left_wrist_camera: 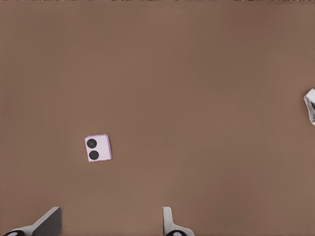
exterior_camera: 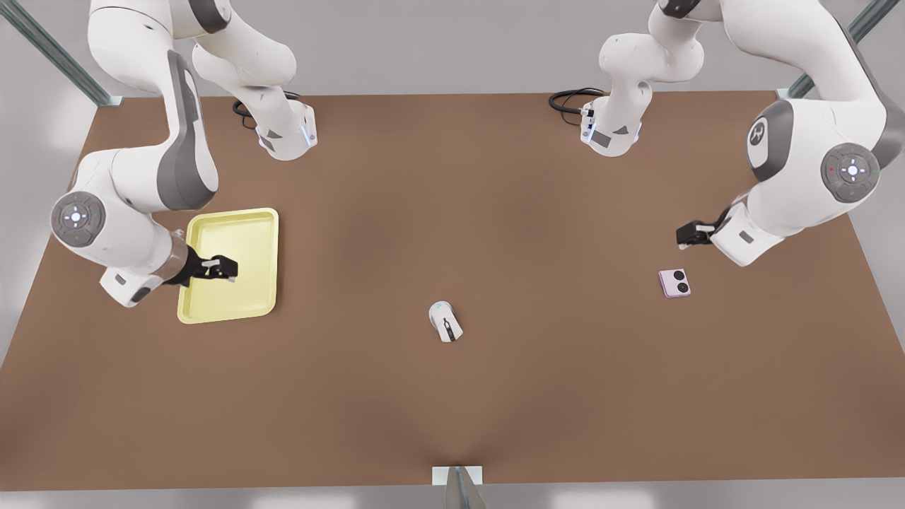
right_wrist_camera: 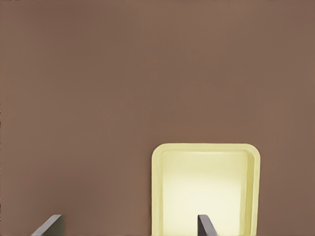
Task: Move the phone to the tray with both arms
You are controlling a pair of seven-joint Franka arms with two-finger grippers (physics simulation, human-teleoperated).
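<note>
- Front view: a brown table (exterior_camera: 452,212) seen from above. The phone (exterior_camera: 674,283), small, pale pink, with two black circles on its face, lies flat on the table's right side. The tray (exterior_camera: 228,264), pale yellow and shallow, sits well apart on the left side with nothing in it. A white computer mouse (exterior_camera: 445,321) lies between them, nearer the front edge. The task looks barely begun: the phone is not yet picked up, and lifting it, carrying it across and setting it in the tray are all left.
- Front view, arms: the left gripper (exterior_camera: 689,234) hangs just beyond the phone, near but not touching it. The right gripper (exterior_camera: 225,268) hovers over the tray, holding nothing.
- Left wrist view: the phone (left_wrist_camera: 97,148) lies on bare table ahead of the fingertips (left_wrist_camera: 49,220), which stand wide apart with nothing between them, so this gripper is released. An edge of the mouse (left_wrist_camera: 310,105) peeks in at the side.
- Right wrist view: the tray (right_wrist_camera: 205,189) lies below, one fingertip (right_wrist_camera: 204,225) over its floor and the other over bare table. The jaws are spread wide and grasp nothing; this arm seems to wait.
</note>
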